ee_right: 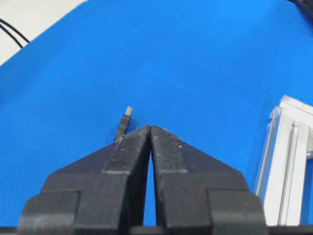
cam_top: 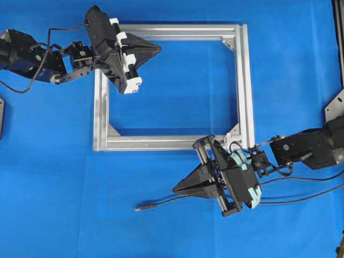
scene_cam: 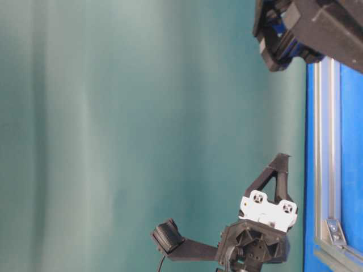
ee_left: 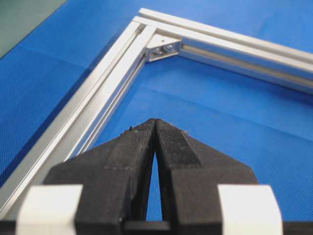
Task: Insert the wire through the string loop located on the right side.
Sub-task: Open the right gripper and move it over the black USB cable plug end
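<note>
The wire [cam_top: 161, 202] lies loose on the blue mat at the front, a thin black cable running left from the right edge. Its plug [cam_top: 145, 206] with a silvery tip points left. My right gripper [cam_top: 174, 190] hovers just behind and above the wire, shut with nothing between its fingers. In the right wrist view the plug [ee_right: 124, 121] pokes out just left of the shut fingertips [ee_right: 150, 127]. My left gripper [cam_top: 159, 48] is shut and empty over the silver frame's [cam_top: 244, 91] far left corner. The string loop is too small to tell apart on the frame's right side.
The rectangular aluminium frame [ee_left: 112, 83] lies flat mid-table, with triangular corner brackets [ee_left: 164, 46]. Its front rail [ee_right: 288, 156] runs close beside my right gripper. Robot cables [cam_top: 312, 188] trail off to the right. Open blue mat spreads left of the plug.
</note>
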Action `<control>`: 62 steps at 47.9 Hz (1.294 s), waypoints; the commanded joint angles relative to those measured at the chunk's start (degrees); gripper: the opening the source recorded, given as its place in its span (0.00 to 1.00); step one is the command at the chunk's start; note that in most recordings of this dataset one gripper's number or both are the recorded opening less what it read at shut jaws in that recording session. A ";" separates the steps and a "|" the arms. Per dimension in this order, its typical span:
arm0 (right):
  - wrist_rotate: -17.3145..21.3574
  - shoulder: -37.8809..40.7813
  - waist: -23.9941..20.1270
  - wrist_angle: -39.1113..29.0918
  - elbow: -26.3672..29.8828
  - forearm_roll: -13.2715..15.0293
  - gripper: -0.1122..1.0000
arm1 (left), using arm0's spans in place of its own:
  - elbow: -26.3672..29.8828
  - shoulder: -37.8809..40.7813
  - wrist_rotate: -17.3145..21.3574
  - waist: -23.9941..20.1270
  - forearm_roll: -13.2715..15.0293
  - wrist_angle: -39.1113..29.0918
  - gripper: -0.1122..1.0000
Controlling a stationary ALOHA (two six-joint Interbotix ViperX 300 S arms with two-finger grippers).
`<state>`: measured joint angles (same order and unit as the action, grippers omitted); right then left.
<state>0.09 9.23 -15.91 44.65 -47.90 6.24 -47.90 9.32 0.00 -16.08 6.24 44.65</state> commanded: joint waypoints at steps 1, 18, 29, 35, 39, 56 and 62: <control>-0.09 -1.67 -0.88 -0.09 0.88 0.09 0.10 | 0.88 -2.99 0.18 0.53 -1.14 -0.70 0.10; 0.97 -1.76 -1.14 -3.52 1.93 0.18 0.05 | 0.62 -3.16 0.26 0.44 -1.23 -0.70 0.10; 2.55 -1.76 -1.32 -2.46 1.76 0.18 0.07 | 0.62 -3.16 0.35 0.44 -1.32 -0.70 0.10; 3.43 -1.76 -1.93 -2.46 1.93 0.09 0.23 | 0.62 -3.16 0.35 0.44 -1.23 -0.70 0.10; 4.31 -1.76 -2.20 -2.02 1.93 -0.09 0.42 | 0.62 -3.16 0.35 0.44 -1.32 -0.70 0.10; 5.01 -0.70 -2.37 -1.76 2.29 -1.23 0.91 | 0.62 -3.16 0.35 0.44 -1.23 -0.79 0.10; 5.36 1.76 -2.55 -1.76 3.69 -1.76 0.91 | 0.62 -3.16 0.35 0.53 -1.23 -0.70 0.10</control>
<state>5.27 10.63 -18.11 42.28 -45.88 4.83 -47.90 7.82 0.26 -15.73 5.10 43.59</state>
